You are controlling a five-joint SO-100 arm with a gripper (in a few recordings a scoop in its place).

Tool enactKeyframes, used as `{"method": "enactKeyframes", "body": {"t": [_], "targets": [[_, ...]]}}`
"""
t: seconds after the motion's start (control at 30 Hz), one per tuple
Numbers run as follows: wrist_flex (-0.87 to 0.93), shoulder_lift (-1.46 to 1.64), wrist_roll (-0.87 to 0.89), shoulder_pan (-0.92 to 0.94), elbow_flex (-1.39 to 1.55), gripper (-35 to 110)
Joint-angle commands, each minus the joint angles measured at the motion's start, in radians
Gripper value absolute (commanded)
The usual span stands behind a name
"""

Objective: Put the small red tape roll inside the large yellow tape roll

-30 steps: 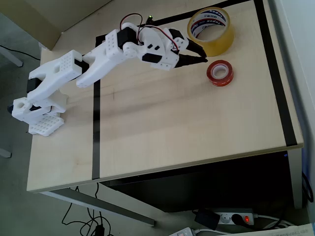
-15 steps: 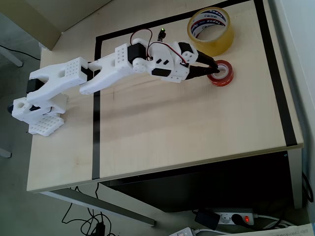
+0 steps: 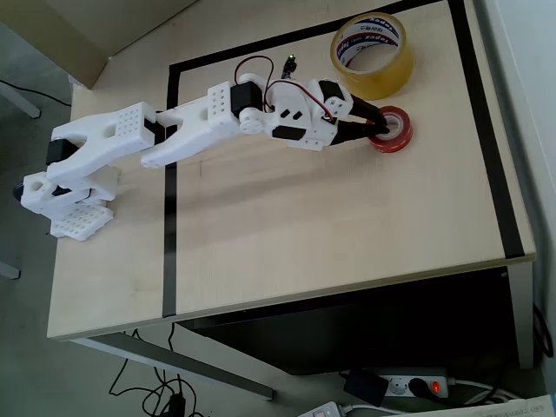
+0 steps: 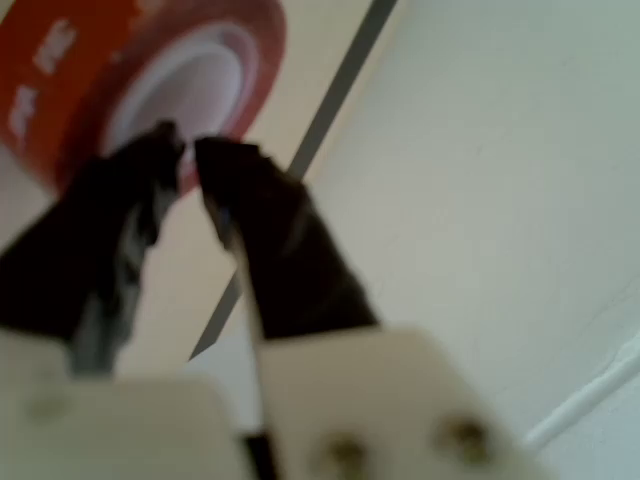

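Observation:
The small red tape roll (image 3: 398, 133) lies flat on the table, just below the large yellow tape roll (image 3: 372, 54), which also lies flat with its blue and red lettered core facing up. My gripper (image 3: 379, 129) reaches in from the left, and its black fingers are over the red roll's left wall. In the wrist view the two dark fingertips (image 4: 160, 145) are pinched close together on the rim of the red roll (image 4: 60, 70). The gripper (image 4: 188, 150) looks shut over that wall, with the roll resting on the table.
Black tape lines (image 3: 488, 130) frame the work area on the light wood table (image 3: 330, 226). The table's right edge runs close beyond the rolls. The arm's white base (image 3: 69, 187) stands at the left edge. Open tabletop lies in front of the arm.
The arm swung right and down from beside the yellow roll to the red roll. Its fingers, already shut beside the yellow roll, have moved over the red roll's left wall.

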Motion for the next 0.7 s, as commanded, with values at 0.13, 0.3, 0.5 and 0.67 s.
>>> {"method": "enactKeyframes", "body": {"t": [0.13,0.3,0.5,0.67], "targets": [[0.241,0.097,0.021,-0.011,-0.054,0],[0.474,0.143,0.026,-0.014,-0.092,0],[0.755,0.150,0.028,-0.026,-0.230,0],[0.930,0.239,0.028,-0.043,-0.233,0]]}}
